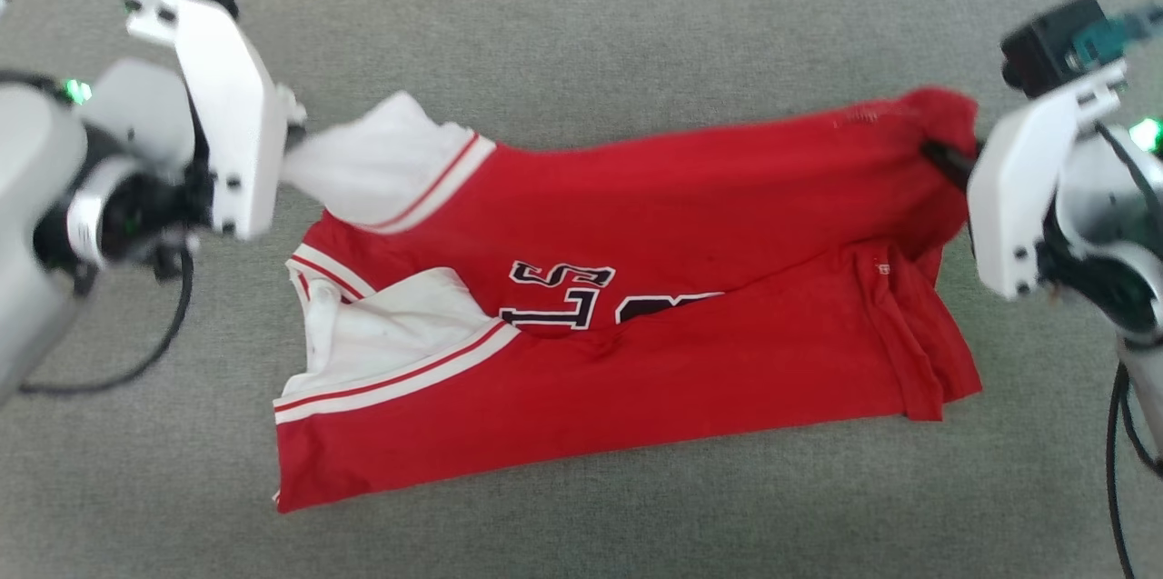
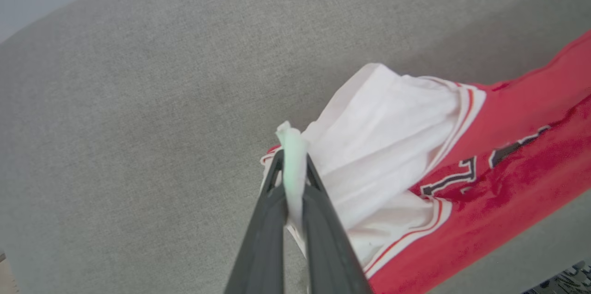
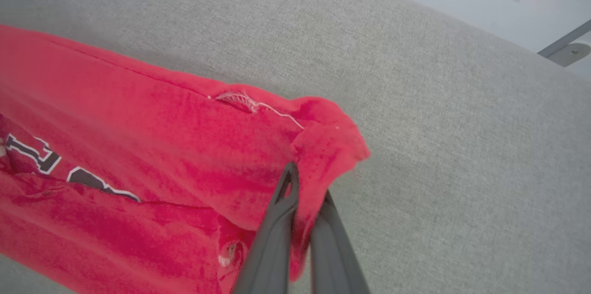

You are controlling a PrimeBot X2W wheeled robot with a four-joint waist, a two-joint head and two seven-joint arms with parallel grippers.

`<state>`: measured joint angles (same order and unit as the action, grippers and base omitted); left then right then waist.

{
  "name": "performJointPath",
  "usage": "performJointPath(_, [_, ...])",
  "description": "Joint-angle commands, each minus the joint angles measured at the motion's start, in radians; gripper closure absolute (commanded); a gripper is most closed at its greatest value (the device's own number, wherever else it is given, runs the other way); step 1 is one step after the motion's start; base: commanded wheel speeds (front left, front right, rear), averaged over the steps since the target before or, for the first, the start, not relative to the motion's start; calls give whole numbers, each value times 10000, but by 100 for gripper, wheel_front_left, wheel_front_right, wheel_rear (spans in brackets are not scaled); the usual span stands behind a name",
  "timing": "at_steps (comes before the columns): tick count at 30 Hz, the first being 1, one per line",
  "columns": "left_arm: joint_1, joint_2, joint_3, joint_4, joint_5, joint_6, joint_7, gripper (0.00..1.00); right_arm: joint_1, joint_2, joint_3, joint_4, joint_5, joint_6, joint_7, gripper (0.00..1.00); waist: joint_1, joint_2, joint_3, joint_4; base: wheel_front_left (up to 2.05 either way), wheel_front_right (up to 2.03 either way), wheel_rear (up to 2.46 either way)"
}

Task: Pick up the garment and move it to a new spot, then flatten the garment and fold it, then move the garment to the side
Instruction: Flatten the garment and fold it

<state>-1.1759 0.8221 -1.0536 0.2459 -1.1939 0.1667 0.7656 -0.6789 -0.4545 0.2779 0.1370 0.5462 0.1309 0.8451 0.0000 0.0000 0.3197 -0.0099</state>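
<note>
Now the garment (image 1: 636, 288) lies half folded on the grey fabric surface (image 1: 581, 6), with its far edge raised above that surface and stretched between both grippers. The left gripper (image 2: 292, 161) is pinched tight on the tip of the white sleeve (image 2: 383, 118). The right gripper (image 3: 308, 182) is clamped on the red hem corner (image 3: 332, 137), with cloth sandwiched between its fingers (image 3: 277, 238).

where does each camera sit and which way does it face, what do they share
Head view: on the head, looking forward and down at the garment on the grey surface; left arm and right arm show at the edges.
Left wrist view: on the left wrist, looking along the left end effector, shut on the white sleeve.
Right wrist view: on the right wrist, looking along the right end effector, shut on a red corner.
Shared: all three show the garment's black lettering.
</note>
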Motion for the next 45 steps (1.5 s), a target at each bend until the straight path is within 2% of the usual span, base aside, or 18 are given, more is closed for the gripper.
performJointPath(1, [380, 294, 6, -674, -127, 369, 46, 100, 481, -122, -161, -378, 110, -4, 169, 100, 0, 0, -89, 87, 0, 0, 0])
performJointPath(2, [735, 634, -23, -1497, -217, 807, 99, 100, 941, -222, -383, -838, 187, -4, 380, 100, 0, 0, -135, 134, 0, 0, 0])
performJointPath(3, [931, 783, -33, -1903, -290, 1042, 107, 100, 1200, -278, -507, -1041, 206, -4, 505, 100, 0, 0, -155, 164, 0, 0, 0])
performJointPath(7, [1701, 1351, -102, -3280, -449, 1779, 51, 100, 2173, -335, -1032, -1780, 260, -4, 898, 100, 0, 0, -179, 222, 0, 0, 0])
performJointPath(10, [2334, 1603, -239, -3953, -656, 2213, -31, 100, 2839, -150, -1413, -2073, 302, -4, 1165, 100, 0, 0, -167, 232, 0, 0, 0])
performJointPath(14, [3125, 1618, -389, -4134, -902, 2460, -376, 100, 3546, 206, -1709, -2098, 231, -4, 1324, 100, 0, 0, -169, 213, 0, 0, 0])
performJointPath(20, [3814, 1206, -540, -3489, -1265, 2278, -742, 100, 3821, 703, -1791, -1716, 168, -4, 1100, 100, 0, 0, -178, 125, 0, 0, 0])
performJointPath(21, [3909, 1116, -552, -3297, -1302, 2221, -828, 100, 3831, 750, -1787, -1634, 106, -4, 1023, 97, 0, 0, -190, 117, 0, 0, 0])
performJointPath(22, [3957, 1055, -533, -3141, -1298, 2173, -971, 100, 3805, 803, -1765, -1556, 42, -4, 980, 61, 0, 0, -202, 104, 0, 0, 0])
performJointPath(23, [4008, 976, -474, -2961, -1288, 2116, -1140, 59, 3796, 865, -1780, -1445, 4, -4, 904, 32, 0, 0, -223, 92, 0, 0, 0])
performJointPath(24, [4083, 893, -420, -2814, -1376, 2080, -1294, 38, 3801, 944, -1805, -1375, -48, -4, 850, 0, 0, 0, -250, 80, 0, 0, 0])
performJointPath(25, [4113, 846, -392, -2691, -1346, 1982, -1455, 13, 3813, 1024, -1873, -1293, -66, -4, 815, 0, 0, 0, -274, 66, 0, 0, 0])
performJointPath(26, [4145, 809, -354, -2598, -1286, 1900, -1620, 0, 3829, 1071, -1920, -1221, -137, -4, 781, 0, 0, 0, -309, 62, 0, 0, 0])
performJointPath(32, [4451, 872, -1, -2475, -1136, 1443, -2820, 0, 4059, 1247, -2190, -1110, -325, -4, 1031, 0, 0, 0, -567, 99, 0, 0, 0])
performJointPath(40, [4968, 988, 603, -2528, -242, 804, -5792, 0, 3953, 1199, -2319, -641, -250, -4, 1255, 0, 0, 0, -698, 337, 0, 0, 0])
performJointPath(45, [5502, 937, 930, -2257, 373, 795, -7819, 0, 3604, 1141, -2082, 219, -47, -4, 1174, 0, 0, 0, -703, 573, 0, 0, 0])
